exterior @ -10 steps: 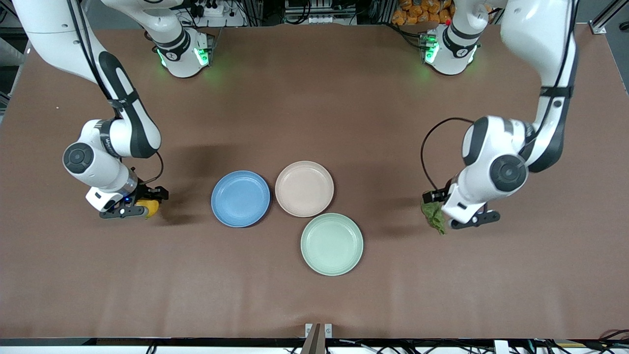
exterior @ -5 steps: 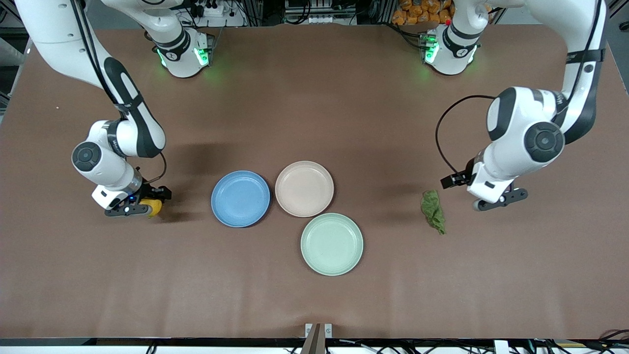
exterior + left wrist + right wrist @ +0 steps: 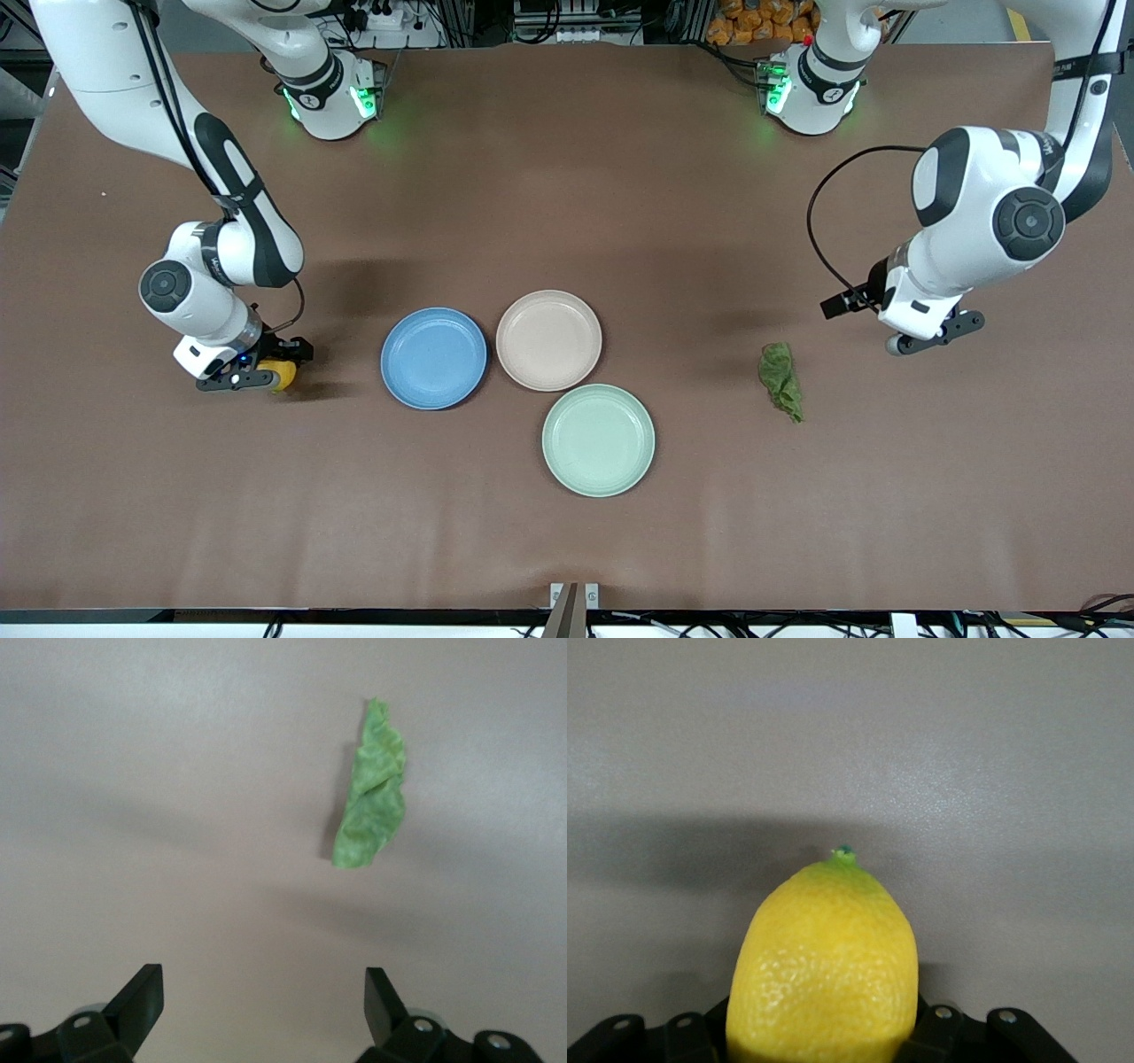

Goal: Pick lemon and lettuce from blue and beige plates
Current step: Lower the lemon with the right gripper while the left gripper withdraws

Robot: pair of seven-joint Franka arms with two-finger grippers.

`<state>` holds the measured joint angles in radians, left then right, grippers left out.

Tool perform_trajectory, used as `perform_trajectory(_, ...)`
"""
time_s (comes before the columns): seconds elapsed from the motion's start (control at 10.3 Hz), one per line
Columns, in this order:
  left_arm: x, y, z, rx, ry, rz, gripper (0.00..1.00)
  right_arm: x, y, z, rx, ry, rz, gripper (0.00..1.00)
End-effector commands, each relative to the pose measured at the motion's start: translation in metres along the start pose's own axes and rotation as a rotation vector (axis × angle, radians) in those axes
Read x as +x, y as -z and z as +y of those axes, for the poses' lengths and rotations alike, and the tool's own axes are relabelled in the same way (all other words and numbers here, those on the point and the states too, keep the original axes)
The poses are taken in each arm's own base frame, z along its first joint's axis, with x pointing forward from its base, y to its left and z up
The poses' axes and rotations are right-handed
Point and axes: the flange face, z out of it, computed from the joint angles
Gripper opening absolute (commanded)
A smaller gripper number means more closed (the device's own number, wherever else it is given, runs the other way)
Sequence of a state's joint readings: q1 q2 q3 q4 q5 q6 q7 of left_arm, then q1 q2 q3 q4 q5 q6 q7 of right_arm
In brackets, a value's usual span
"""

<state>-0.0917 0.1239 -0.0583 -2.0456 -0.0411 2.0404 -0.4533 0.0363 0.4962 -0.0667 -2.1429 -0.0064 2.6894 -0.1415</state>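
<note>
1. Right end effector (image 3: 270,374): clenched on the lemon (image 3: 283,374), low over the desk (image 3: 567,532), at 9 o'clock of the blue plate (image 3: 433,358).
2. Left end effector (image 3: 930,335): released, empty.
3. Lettuce (image 3: 781,381): flat on desk, at 8 o'clock of left end effector, well apart from beige plate (image 3: 548,340); long axis roughly 12-to-6.
4. All three plates empty.

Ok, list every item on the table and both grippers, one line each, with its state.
lemon: held in the right gripper
lettuce: flat on the table, untouched
blue plate: empty
beige plate: empty
green plate: empty
right gripper: shut on the lemon, low over the table
left gripper: open, empty, above the table beside the lettuce
</note>
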Motion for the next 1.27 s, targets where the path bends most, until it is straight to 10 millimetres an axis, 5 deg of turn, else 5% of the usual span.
perform_trajectory(0.0, -0.018, 0.007, -0.011, 0.015, -0.015, 0.019, 1.00, 0.002, 0.000, 0.013, -0.009, 0.036, 0.011, 0.55)
perform_trajectory(0.1, -0.020, 0.011, -0.010, 0.012, -0.018, 0.027, 1.00, 0.002, -0.002, 0.013, -0.009, 0.036, 0.008, 0.59)
perform_trajectory(0.39, -0.008, 0.048, -0.001, -0.022, -0.023, 0.095, 1.00, 0.003, -0.007, 0.015, -0.006, 0.018, 0.002, 1.00)
perform_trajectory(0.58, -0.006, 0.086, 0.024, -0.046, -0.095, 0.172, 1.00, 0.003, -0.007, 0.013, -0.001, 0.010, 0.000, 1.00)
perform_trajectory(0.88, -0.011, 0.127, 0.025, -0.055, -0.121, 0.239, 1.00, 0.006, 0.005, 0.012, 0.002, 0.010, -0.004, 1.00)
perform_trajectory(1.17, -0.022, 0.175, 0.018, -0.014, -0.243, 0.189, 1.00, 0.029, 0.047, 0.016, 0.035, 0.000, -0.134, 1.00)
